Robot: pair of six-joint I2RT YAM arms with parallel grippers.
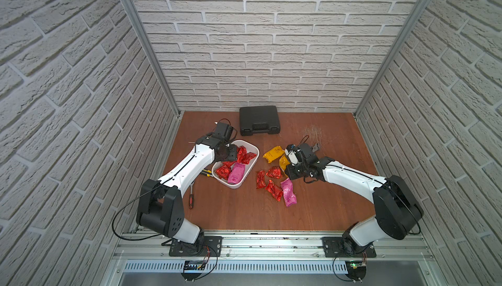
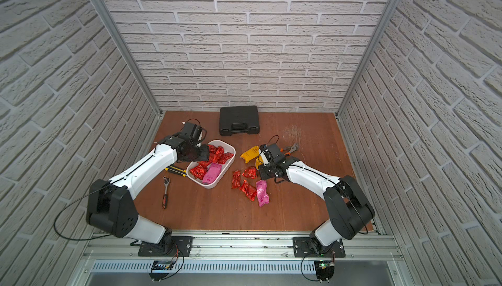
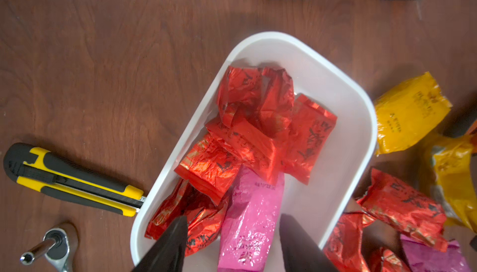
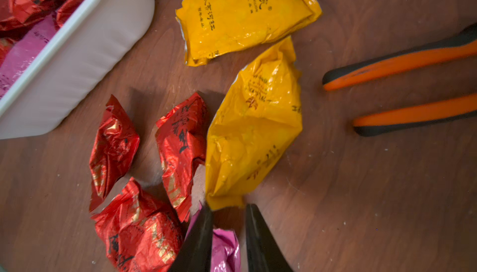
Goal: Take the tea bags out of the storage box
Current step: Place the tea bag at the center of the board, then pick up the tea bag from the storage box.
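**Tabletop, bimanual cell.** Clock directions follow both top views, with 12 o'clock toward the back wall.

The white storage box (image 3: 358, 154) sits on the wooden table (image 1: 312, 211) at 9 o'clock of its centre. It holds a heap of red tea bags (image 3: 258, 118) and one magenta tea bag (image 3: 250, 219).

The left gripper (image 3: 233, 217) hangs over the box from its 10 o'clock side. Its fingers (image 3: 170, 245) are well parted, one on either side of the magenta tea bag, and closed on nothing.

At 3 o'clock of the box, loose on the table, lie:
- two yellow tea bags (image 4: 245, 12);
- three red packets (image 4: 113, 144);
- a second magenta packet (image 1: 288, 195).

The right gripper (image 4: 228, 207) is low over the nearer yellow tea bag (image 4: 255, 128). Its fingers are narrowly parted, with the bag's crimped end at their tips. Whether they touch it cannot be told.

Other items:
- black hard case (image 1: 259, 120), at the table's 12 o'clock edge;
- orange-handled pliers (image 4: 400, 61), at 3 o'clock of the yellow bags;
- utility knife (image 3: 77, 180), at 9 o'clock of the box, its tip at the box's wall;
- ratchet wrench (image 2: 165, 189), at 8 o'clock of the box.
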